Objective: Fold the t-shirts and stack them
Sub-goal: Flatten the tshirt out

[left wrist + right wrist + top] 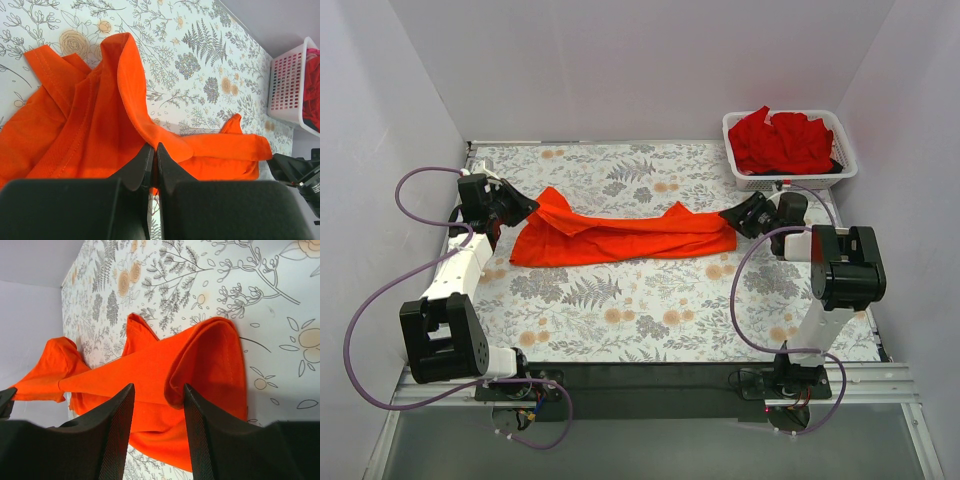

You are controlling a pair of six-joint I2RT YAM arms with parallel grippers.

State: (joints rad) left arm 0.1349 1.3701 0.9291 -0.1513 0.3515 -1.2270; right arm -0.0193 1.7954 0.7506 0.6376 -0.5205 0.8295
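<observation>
Orange-red t-shirt (620, 238): one, bright, plain cloth, lying across the far half of the floral tabletop (640, 310) as a long rumpled band, running from near the left edge towards the right edge. It is doubled over lengthwise, with two loose points of cloth sticking up along its far side and stitched hems showing at both ends. Left jaws: pressing together on a raised fold at the shirt's left end, with cloth pinched between the tips. Right jaws: standing apart at the shirt's right end, with a curled hem lying between them and not gripped. Deeper red t-shirts (785, 142): lying heaped and crumpled in the white mesh basket (795, 181), which is sitting at the far right corner.
</observation>
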